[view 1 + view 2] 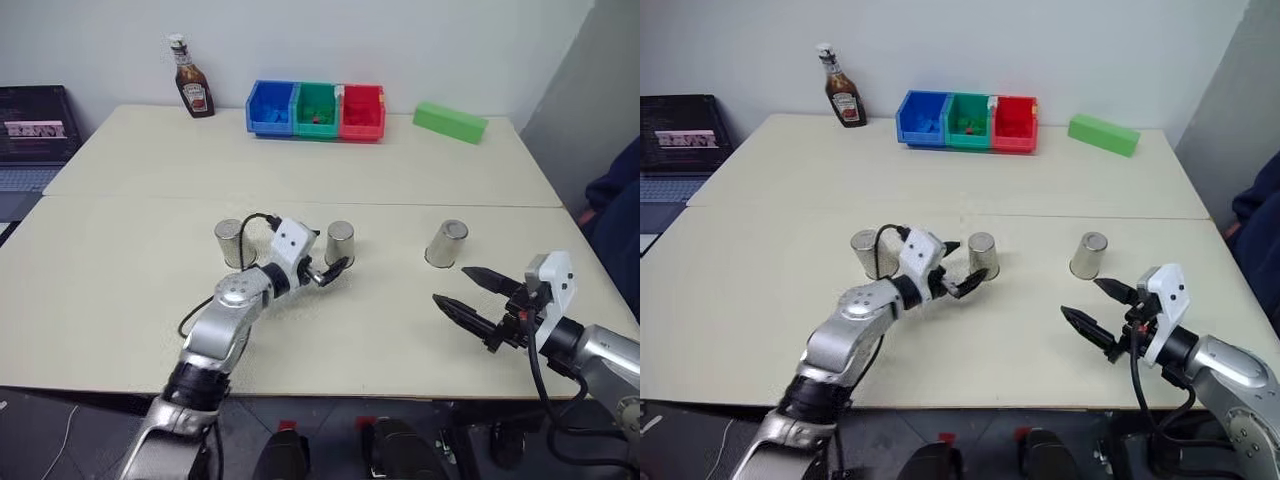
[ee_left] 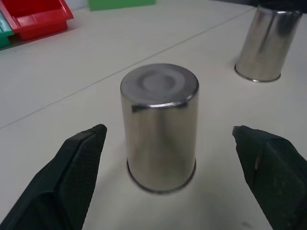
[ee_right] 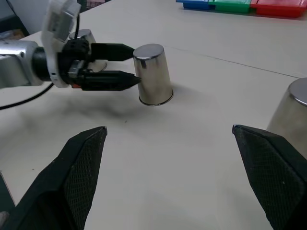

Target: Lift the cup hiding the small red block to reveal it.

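My left gripper [image 1: 332, 266], fingers apart, flanks the middle cup [image 1: 340, 243]; identical cups stand left [image 1: 230, 242] and right [image 1: 446, 243]. My right gripper [image 1: 466, 294] is spread, near right.

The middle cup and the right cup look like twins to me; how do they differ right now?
The middle cup stands straight, and so does the right cup. The middle cup has the left claw open right beside it, fingers either side in the left wrist view; the right cup has no claw at it, and the open right claw waits nearer the table's front edge. Both are plain silver cups, upside down on the table.
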`<state>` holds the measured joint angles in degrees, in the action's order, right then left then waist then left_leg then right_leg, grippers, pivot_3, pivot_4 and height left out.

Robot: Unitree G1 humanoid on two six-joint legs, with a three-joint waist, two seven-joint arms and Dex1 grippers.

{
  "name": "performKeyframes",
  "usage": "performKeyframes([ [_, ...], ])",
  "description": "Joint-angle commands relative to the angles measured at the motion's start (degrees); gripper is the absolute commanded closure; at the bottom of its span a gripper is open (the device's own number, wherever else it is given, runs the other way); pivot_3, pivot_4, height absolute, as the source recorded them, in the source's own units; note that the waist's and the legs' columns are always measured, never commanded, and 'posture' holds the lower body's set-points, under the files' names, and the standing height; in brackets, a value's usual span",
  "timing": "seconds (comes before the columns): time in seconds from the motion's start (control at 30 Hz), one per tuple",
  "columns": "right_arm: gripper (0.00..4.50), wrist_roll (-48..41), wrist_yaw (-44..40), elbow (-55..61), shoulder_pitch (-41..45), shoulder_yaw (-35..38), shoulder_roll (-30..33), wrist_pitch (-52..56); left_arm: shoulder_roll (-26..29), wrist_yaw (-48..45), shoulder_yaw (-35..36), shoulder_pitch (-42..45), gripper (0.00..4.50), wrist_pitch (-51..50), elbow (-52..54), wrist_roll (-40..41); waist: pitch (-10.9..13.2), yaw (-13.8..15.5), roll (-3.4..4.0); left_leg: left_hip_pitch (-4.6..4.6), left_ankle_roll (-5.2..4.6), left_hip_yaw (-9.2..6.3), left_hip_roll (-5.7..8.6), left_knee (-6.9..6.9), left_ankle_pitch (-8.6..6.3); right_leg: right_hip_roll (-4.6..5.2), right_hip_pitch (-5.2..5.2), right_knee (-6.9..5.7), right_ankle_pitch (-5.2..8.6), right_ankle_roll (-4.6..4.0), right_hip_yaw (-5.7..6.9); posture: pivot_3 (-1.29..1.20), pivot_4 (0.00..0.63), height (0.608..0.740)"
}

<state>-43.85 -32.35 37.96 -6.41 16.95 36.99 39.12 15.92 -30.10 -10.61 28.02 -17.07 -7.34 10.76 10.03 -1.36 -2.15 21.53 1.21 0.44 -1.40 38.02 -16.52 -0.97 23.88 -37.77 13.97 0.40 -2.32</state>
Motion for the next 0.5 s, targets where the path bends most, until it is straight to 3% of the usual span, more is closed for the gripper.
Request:
performKeyframes([
  [0.03,0.04,1.15,-0.07,1.2,-1.32,1.42,-0.24,-2.58,-3.38,0.13,-0.21,4.16,0.0,5.01,-6.95,-1.89,0.0,0.02,-0.01,0.12,0.0,-0.01,0.04,0.02,0.0,0.0,0.02,0.0,-0.01,0.02,0.01,0.0,0.15,0.74],
  [0.17,0.04,1.91,0.09,0.89,-2.49,1.7,-0.52,-3.8,-5.27,1.45,0.78,7.28,0.0,8.79,-13.74,-3.74,-0.01,-0.15,-0.01,0.28,-0.01,0.04,0.07,0.08,0.01,0.0,0.23,0.0,-0.07,0.12,-0.05,0.0,0.15,0.74],
  [0.33,0.0,2.46,-0.02,0.91,-3.56,2.0,-0.55,-4.73,-5.92,0.74,1.44,8.24,0.66,11.2,-16.39,-4.06,-0.01,-0.17,-0.01,0.28,-0.01,0.0,0.02,0.07,0.01,0.0,0.23,-0.01,-0.07,0.12,-0.02,0.0,0.15,0.74],
  [0.5,0.0,2.35,0.11,0.72,-3.47,1.94,-0.3,-4.77,-6.52,0.49,2.28,8.39,1.61,11.88,-16.2,-4.06,-0.01,-0.1,-0.01,0.26,0.0,-0.01,0.06,0.09,0.01,0.0,0.22,-0.04,-0.08,0.12,0.0,0.0,0.15,0.74],
])
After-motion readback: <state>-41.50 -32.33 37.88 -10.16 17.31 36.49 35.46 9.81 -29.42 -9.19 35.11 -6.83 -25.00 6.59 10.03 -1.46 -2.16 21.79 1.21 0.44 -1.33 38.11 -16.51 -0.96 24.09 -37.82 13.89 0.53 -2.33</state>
